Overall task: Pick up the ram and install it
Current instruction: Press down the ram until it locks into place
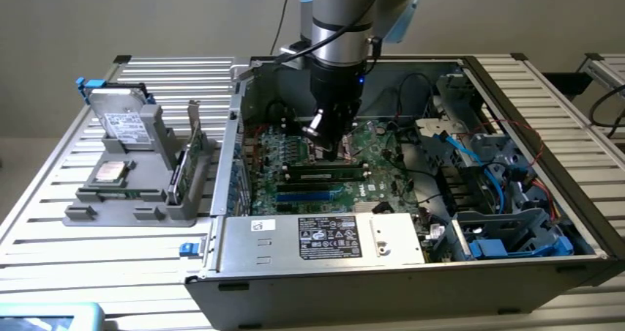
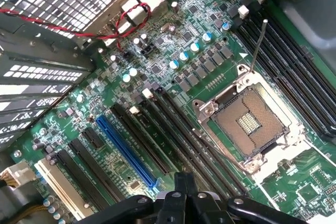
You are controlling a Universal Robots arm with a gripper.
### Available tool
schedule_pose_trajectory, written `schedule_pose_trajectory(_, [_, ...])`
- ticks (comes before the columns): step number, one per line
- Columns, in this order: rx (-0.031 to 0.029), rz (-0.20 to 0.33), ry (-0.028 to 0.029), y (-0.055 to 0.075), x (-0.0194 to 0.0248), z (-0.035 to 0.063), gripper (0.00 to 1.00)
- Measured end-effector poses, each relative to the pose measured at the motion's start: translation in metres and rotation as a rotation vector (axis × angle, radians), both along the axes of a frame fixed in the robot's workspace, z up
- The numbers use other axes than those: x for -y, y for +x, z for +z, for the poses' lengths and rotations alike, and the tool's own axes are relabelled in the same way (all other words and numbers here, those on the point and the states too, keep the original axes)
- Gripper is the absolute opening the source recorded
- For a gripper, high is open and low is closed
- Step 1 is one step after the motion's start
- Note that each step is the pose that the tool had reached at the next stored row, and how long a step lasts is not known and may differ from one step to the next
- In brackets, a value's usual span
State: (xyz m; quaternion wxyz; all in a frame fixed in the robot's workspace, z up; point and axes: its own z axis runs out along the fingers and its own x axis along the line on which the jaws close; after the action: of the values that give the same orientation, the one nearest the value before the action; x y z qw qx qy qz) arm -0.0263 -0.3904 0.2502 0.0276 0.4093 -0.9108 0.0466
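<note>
Gripper (image 1: 330, 142) pressed together, holds nothing — hangs low over motherboard (image 1: 386, 144); ram (image 1: 323, 175) seated in slot just below gripper.

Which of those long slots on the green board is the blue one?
The long blue slot is the one. It lies among the long black slots on the green motherboard, the only brightly coloured one.

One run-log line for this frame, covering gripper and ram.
gripper: shut, empty, above motherboard | thin green ram stick: lying along motherboard slot | open grey computer case: on slatted table
</note>
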Motion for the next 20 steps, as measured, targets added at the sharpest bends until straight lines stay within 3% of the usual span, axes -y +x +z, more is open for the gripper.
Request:
schedule_pose_trajectory(9, [0.0203,-0.109,0.0,0.0,0.0,0.0,0.11])
schedule_pose_trajectory(20, [0.0233,-0.262,-0.0017,0.0,0.0,0.0,0.11])
